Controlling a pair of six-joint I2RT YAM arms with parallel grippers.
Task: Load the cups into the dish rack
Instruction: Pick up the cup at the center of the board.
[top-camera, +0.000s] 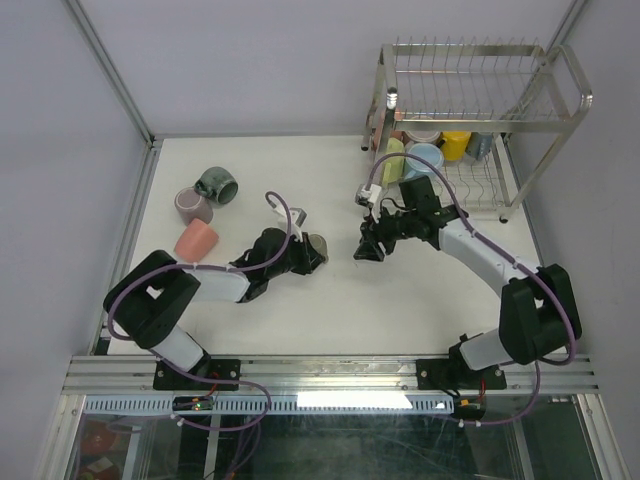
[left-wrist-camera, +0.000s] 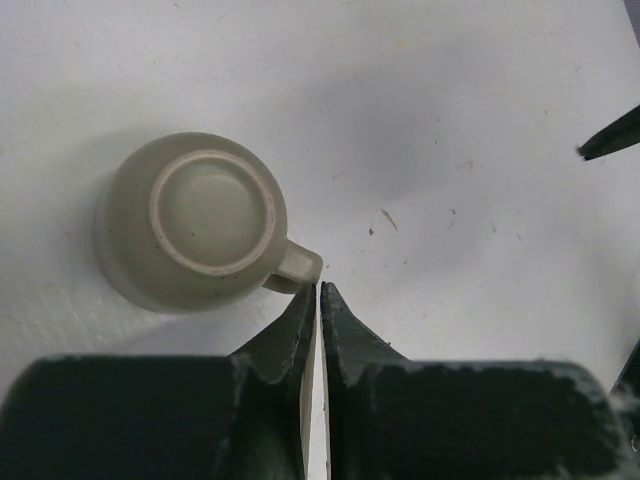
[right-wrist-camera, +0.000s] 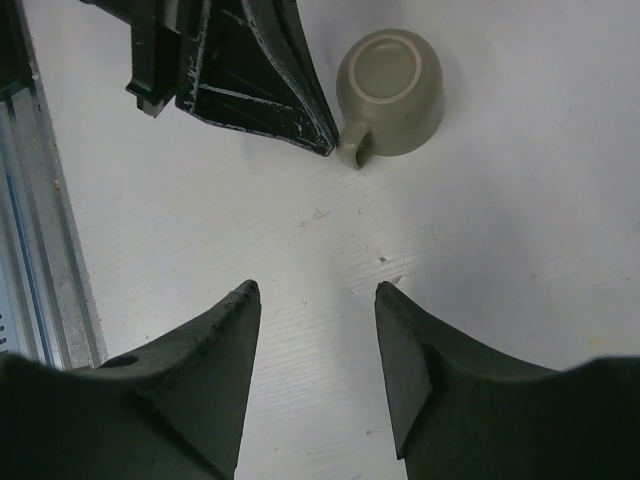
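A taupe mug (left-wrist-camera: 200, 220) stands upside down on the white table, its handle pointing at my left gripper (left-wrist-camera: 320, 292). That gripper is shut and empty, its tips right at the handle. In the top view the mug (top-camera: 318, 244) is mid-table beside my left gripper (top-camera: 306, 256). My right gripper (right-wrist-camera: 316, 292) is open and empty above bare table, short of the mug (right-wrist-camera: 392, 88); in the top view it (top-camera: 362, 251) is right of the mug. The chrome dish rack (top-camera: 540, 100) stands far right, with yellow-green (top-camera: 393, 160), light blue (top-camera: 425, 160) and yellow (top-camera: 455, 145) cups on its lower shelf.
A dark grey-green mug (top-camera: 215, 185), a mauve cup (top-camera: 193, 206) and a salmon pink cup (top-camera: 196, 240) lie at the table's left. My left gripper's fingers (right-wrist-camera: 250, 75) show in the right wrist view. A metal rail (top-camera: 320, 372) runs along the near edge.
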